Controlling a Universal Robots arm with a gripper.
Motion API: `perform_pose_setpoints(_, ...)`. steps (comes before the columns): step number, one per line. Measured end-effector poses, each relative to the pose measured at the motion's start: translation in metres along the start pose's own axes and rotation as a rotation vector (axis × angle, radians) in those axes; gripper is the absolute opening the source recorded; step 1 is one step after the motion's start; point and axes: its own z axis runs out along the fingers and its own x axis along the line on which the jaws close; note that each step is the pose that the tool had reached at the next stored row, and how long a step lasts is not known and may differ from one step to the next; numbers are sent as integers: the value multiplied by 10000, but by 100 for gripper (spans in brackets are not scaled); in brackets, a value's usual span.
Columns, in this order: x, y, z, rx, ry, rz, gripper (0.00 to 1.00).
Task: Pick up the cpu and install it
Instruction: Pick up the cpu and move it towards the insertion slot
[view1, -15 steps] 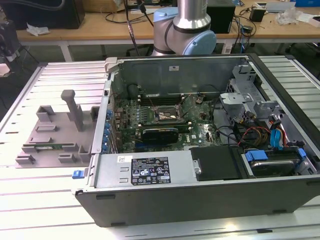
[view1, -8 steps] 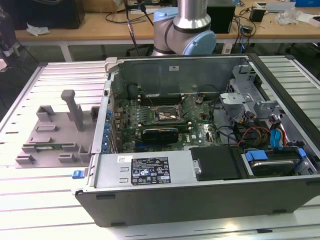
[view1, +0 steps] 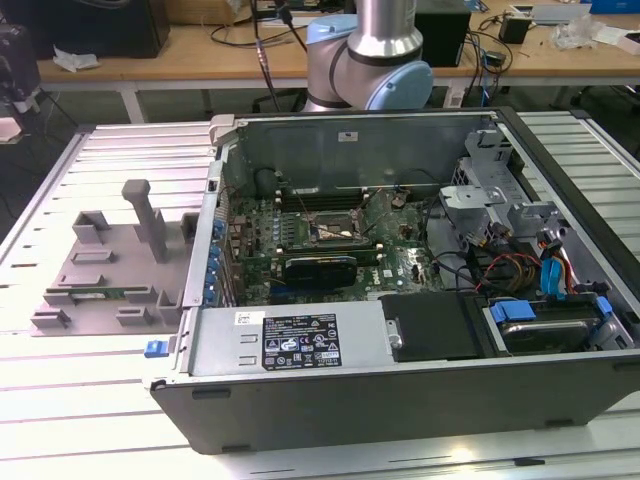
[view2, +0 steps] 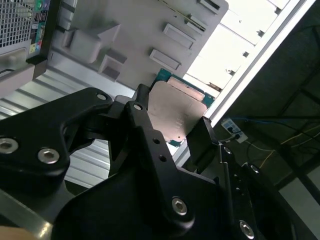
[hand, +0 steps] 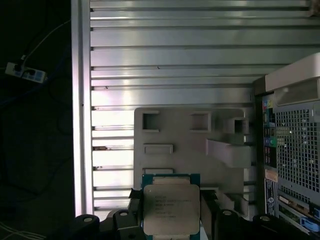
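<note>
From my station the largest thing I see is the ribbed metal table (view1: 90, 420). The open computer case (view1: 400, 400) lies on it, and the arm (view1: 370, 50) rises behind the case in the exterior view. Just beside the case, on the exterior view's left, sits a grey plastic holder (view1: 110, 270) with pockets and upright posts. Inside the case a dark, metal-framed socket (view1: 335, 232) sits on the green board.

The gripper (hand: 171, 222) is clamped on the cpu (hand: 170, 210). In both wrist views its black fingers (view2: 142, 107) press on two opposite edges of the chip. The cpu hangs in the air, clear of the table, with the grey holder and the table's edge below it.

The chip is small, flat and square. It has a dull silver metal lid with stepped shoulders, set on a thin green board that shows as a rim around it.

As for writing, the lid carries a few faint etched lines that I cannot make out. A black label (view1: 300, 343) with white print lies on the case's front box, next to a small white sticker (view1: 243, 318). Both are too small for me to read.
</note>
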Motion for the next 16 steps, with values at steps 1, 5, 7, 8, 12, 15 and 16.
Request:
perform_pose_setpoints(1, -27, 0, 0, 1, 1, -1, 55)
perform_pose_setpoints(5, -97, 2, 2, 1, 2, 0, 55)
perform_pose_setpoints(7, -163, 4, 4, 0, 0, 1, 55)
perform_pose_setpoints(8, -180, 5, 4, 1, 1, 0, 55)
perform_pose_setpoints(12, -258, 6, 6, 1, 1, 0, 55)
perform_pose_setpoints(15, -305, 7, 7, 1, 1, 0, 55)
perform_pose_setpoints(16, -325, 8, 8, 1, 1, 0, 55)
